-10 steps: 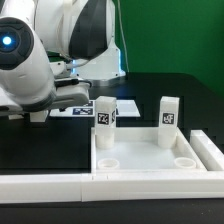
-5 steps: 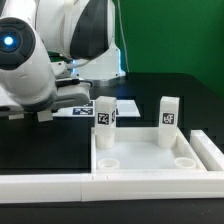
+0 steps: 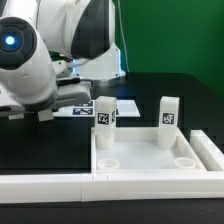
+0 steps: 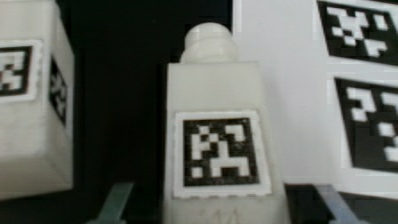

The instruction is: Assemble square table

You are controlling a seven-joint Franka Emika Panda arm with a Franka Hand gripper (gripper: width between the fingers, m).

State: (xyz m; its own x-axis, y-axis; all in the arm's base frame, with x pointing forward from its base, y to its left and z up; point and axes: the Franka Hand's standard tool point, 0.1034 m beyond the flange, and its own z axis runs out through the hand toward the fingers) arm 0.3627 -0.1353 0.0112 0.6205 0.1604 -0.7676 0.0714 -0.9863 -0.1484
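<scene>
The tabletop (image 3: 150, 166) lies flat on the black bench (image 3: 170, 92) near its front edge, touching the long white bar (image 3: 45, 185) that runs along that edge. One leg (image 3: 105, 114) and another leg (image 3: 168, 111) stand upright in its two far corners, tags facing forward. Farther back on the bench, under the white arm (image 3: 40, 60), a third leg (image 4: 217, 130) lies just beside the marker board (image 4: 365, 85). The pincer (image 4: 214, 203) is closed partway, its fingers pressed to this leg's two sides. A white tagged block (image 4: 25, 100) lies on the leg's other side. A green wall (image 3: 190, 40) stands behind the bench.
</scene>
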